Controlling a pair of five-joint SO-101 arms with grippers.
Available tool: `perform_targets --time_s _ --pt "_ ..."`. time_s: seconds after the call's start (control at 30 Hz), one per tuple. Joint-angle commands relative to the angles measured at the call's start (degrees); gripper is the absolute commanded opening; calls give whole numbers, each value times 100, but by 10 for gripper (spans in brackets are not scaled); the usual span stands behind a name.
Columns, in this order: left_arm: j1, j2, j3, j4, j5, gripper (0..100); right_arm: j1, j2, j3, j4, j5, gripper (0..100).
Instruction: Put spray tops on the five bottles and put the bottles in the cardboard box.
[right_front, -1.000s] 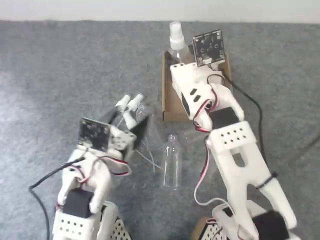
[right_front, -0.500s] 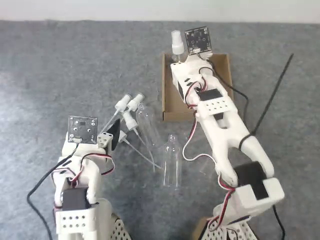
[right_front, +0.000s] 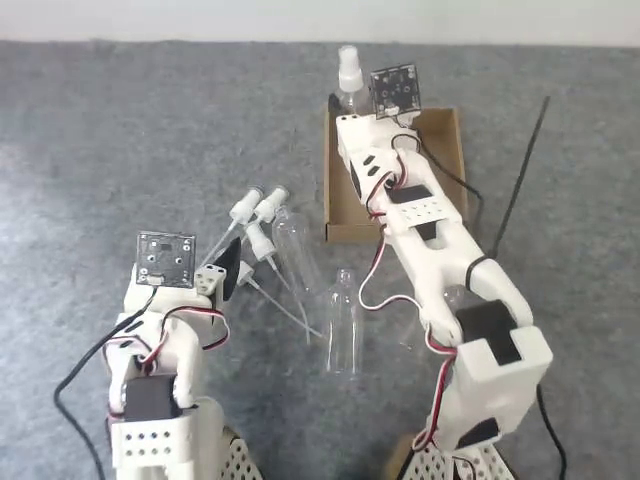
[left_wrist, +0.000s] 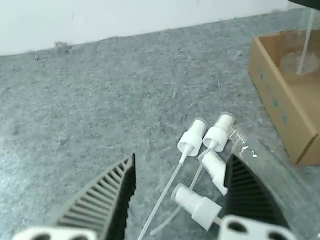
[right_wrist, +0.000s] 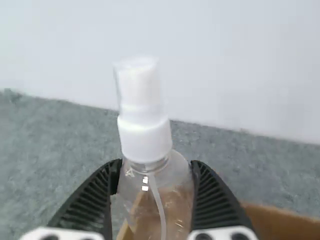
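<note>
The right hand (right_wrist: 154, 172) is clamped on a capped bottle (right_wrist: 150, 200), upright at the far end of the cardboard box (right_front: 340, 205). The bottle seems to be inside the box, though its base is hidden. The left hand (left_wrist: 181, 165) gapes wide over loose spray tops (left_wrist: 192, 142); an uncapped bottle (left_wrist: 260, 155) lies on the desk (right_front: 100, 150) beside one fingertip.
</note>
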Motion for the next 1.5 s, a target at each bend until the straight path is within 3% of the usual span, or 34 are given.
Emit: perform_targets --time_s 0.0,0.67,0.9,1.47 --pt "-26 0 -22 -211 -44 265 75 110 -158 -444 -1002 6" --pt "-26 0 -22 -202 -44 265 84 787 -387 -752 -615 13" --pt "-26 0 -13 -193 -44 265 84 796 -369 -743 -607 160" --pt "-26 0 -13 -202 -44 265 84 769 -378 -532 -607 171"
